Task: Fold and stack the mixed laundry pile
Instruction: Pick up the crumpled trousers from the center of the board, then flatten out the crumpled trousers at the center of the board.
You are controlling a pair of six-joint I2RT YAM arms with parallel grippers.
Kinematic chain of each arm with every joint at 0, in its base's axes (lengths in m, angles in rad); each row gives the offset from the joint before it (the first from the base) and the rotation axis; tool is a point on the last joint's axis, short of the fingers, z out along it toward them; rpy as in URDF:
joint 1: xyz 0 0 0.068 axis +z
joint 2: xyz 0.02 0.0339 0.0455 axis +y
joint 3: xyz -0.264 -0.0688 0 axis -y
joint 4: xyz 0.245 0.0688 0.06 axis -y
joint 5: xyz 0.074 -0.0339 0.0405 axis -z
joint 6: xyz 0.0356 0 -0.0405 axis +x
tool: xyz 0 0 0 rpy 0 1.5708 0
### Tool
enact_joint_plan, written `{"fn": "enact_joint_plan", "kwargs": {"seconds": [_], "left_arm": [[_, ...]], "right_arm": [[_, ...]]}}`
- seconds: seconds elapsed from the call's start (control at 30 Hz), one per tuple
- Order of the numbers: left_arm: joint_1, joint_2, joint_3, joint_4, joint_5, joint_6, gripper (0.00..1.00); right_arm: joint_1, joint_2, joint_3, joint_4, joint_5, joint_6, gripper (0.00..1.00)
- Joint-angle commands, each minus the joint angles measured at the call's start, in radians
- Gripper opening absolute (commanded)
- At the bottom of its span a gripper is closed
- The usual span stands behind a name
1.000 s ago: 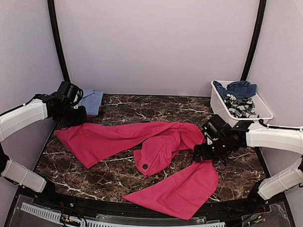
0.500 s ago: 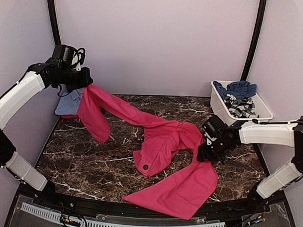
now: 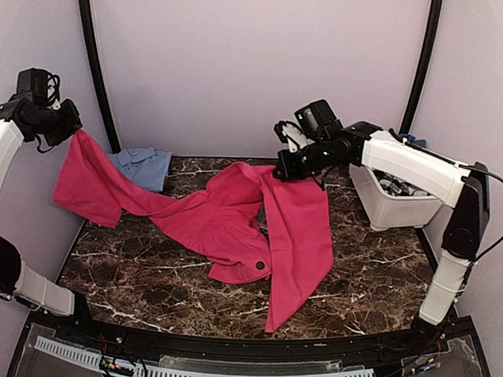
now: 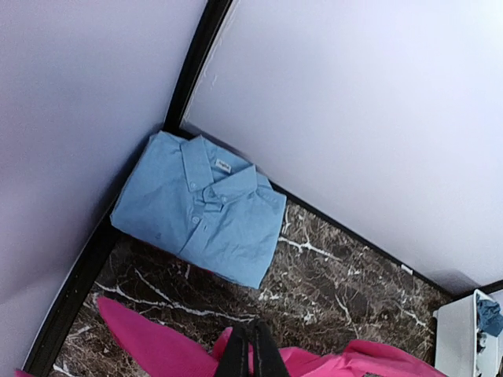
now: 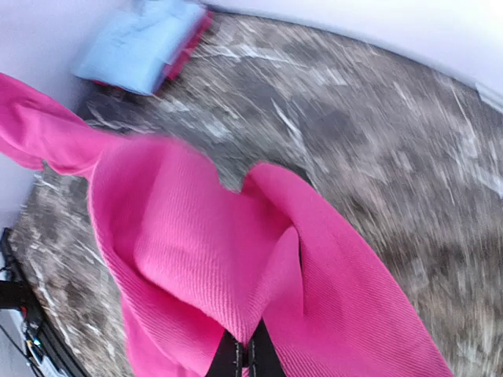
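Fingers on both sides pinch the magenta-pink garment: your left gripper holds one end high at upper left, your right gripper an edge at upper centre, cloth sagging onto the table between. You seem mid-spread; next, pull it taut and lay it flat.

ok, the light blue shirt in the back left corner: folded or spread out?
Folded. The light blue shirt lies as a compact rectangle, collar on top, placket buttoned, flat on a red folded cloth.
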Motion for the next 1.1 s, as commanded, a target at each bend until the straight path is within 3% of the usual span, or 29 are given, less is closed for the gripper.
{"fn": "enact_joint_plan", "kwargs": {"seconds": [0.0, 0.17, 0.23, 0.3, 0.37, 0.53, 0.7, 0.87, 0.9, 0.93, 0.97, 1.0, 1.07], "left_arm": [[0.051, -0.092, 0.100, -0.025, 0.067, -0.031, 0.00], [0.054, -0.161, 0.114, 0.037, 0.156, -0.045, 0.00], [0.053, -0.172, 0.119, 0.074, 0.253, -0.043, 0.00], [0.034, -0.174, 0.105, 0.124, 0.390, -0.060, 0.00], [-0.052, -0.170, 0.083, 0.196, 0.465, -0.050, 0.00], [-0.550, -0.034, 0.155, 0.188, 0.362, 0.092, 0.00], [-0.959, 0.249, 0.330, 0.186, 0.280, 0.195, 0.00], [-1.218, 0.522, 0.554, 0.114, 0.247, 0.374, 0.00], [-1.253, 0.581, 0.611, 0.061, 0.237, 0.396, 0.03], [-1.261, 0.602, 0.628, 0.040, 0.235, 0.418, 0.16], [-1.260, 0.615, 0.626, 0.019, 0.227, 0.419, 0.22], [-1.255, 0.608, 0.611, 0.020, 0.218, 0.415, 0.42], [-1.204, 0.499, 0.482, 0.090, 0.208, 0.367, 0.68]], "right_arm": [[0.051, 0.115, 0.341, -0.046, 0.000, -0.121, 0.00], [0.030, 0.154, 0.512, 0.048, -0.019, -0.205, 0.00], [0.028, 0.174, 0.560, 0.063, -0.041, -0.235, 0.00], [0.018, 0.169, 0.552, 0.069, -0.016, -0.254, 0.00], [-0.046, 0.102, 0.450, 0.119, -0.042, -0.223, 0.00], [-0.226, -0.097, 0.159, 0.201, -0.027, -0.196, 0.00], [-0.353, -0.194, 0.047, 0.205, -0.100, -0.191, 0.00], [-0.402, -0.209, 0.024, 0.186, -0.126, -0.204, 0.00], [-0.409, -0.214, 0.019, 0.187, -0.127, -0.203, 0.00], [-0.413, -0.219, 0.012, 0.188, -0.131, -0.202, 0.00], [-0.416, -0.223, 0.007, 0.186, -0.137, -0.203, 0.00], [-0.419, -0.224, 0.004, 0.185, -0.143, -0.206, 0.00], [-0.417, -0.230, -0.002, 0.188, -0.146, -0.204, 0.00]]}}
